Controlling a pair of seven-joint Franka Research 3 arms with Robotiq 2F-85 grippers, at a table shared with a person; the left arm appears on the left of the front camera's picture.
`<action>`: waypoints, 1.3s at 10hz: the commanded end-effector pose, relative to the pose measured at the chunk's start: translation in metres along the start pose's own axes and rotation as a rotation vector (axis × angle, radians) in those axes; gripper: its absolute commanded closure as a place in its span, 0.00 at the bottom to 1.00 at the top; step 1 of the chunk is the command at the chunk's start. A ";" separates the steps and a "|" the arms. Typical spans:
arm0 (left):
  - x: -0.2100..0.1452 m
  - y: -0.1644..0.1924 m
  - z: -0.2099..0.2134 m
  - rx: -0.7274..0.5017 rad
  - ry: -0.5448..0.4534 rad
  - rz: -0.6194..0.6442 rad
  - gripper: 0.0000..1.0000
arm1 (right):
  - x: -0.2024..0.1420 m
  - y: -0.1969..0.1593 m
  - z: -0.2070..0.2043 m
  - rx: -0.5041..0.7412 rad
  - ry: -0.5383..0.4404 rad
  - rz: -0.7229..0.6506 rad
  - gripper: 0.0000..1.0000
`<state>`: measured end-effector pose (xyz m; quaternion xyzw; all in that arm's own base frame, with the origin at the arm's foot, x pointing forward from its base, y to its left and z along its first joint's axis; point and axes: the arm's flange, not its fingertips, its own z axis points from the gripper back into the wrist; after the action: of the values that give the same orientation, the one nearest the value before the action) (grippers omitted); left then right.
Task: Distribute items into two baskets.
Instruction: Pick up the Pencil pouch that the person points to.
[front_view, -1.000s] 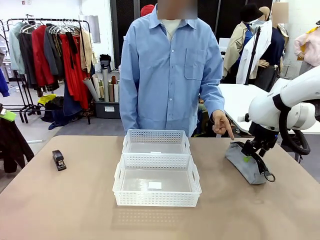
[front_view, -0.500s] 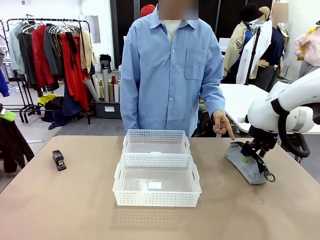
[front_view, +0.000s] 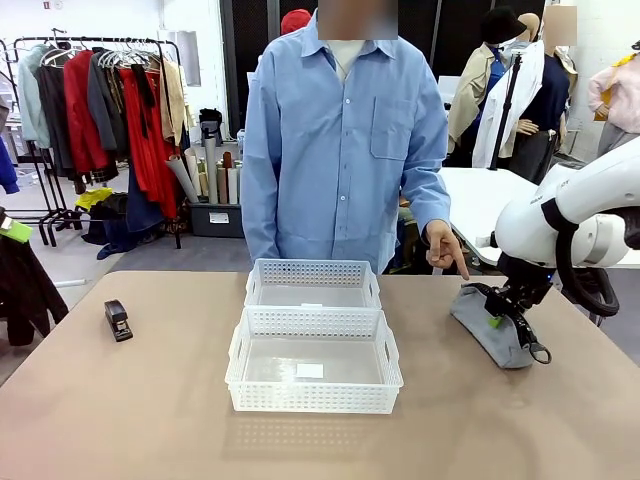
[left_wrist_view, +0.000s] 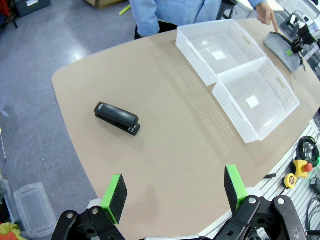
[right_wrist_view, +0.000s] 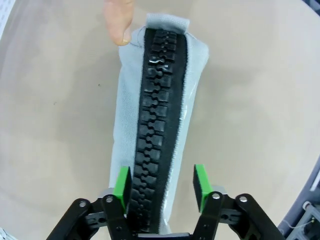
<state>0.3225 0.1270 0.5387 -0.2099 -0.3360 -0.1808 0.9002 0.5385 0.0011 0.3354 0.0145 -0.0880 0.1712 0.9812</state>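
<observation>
change: right hand (front_view: 496, 312) is being eased lower onto the grey waist bag (front_view: 470, 308) | jaws: are being drawn inward around the bag's near end, one pad at the zip, the other just clear

There are two baskets, a near basket (front_view: 313, 397) and a far basket (front_view: 313, 272), one stapler (front_view: 118, 320) and one waist bag (front_view: 470, 310).

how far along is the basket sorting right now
Done: nothing yet; the near basket and far basket are both empty. In hand: the right gripper straddles the grey waist bag, jaws open, not yet gripping. Still to do: bag and black stapler, both lying on the table.
</observation>
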 end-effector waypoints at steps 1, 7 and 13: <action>0.000 0.000 0.000 -0.003 0.000 0.000 0.00 | 0.000 0.000 -0.002 0.004 -0.004 -0.004 0.86; 0.000 0.000 0.000 -0.003 0.000 0.000 0.00 | 0.000 -0.003 0.000 0.012 -0.006 -0.010 1.00; 0.000 0.000 0.000 -0.003 0.000 0.000 0.00 | -0.005 0.000 0.022 0.052 0.038 0.027 1.00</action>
<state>0.3225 0.1270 0.5387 -0.2099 -0.3360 -0.1808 0.9002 0.5342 -0.0002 0.3409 0.0206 -0.0717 0.1732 0.9821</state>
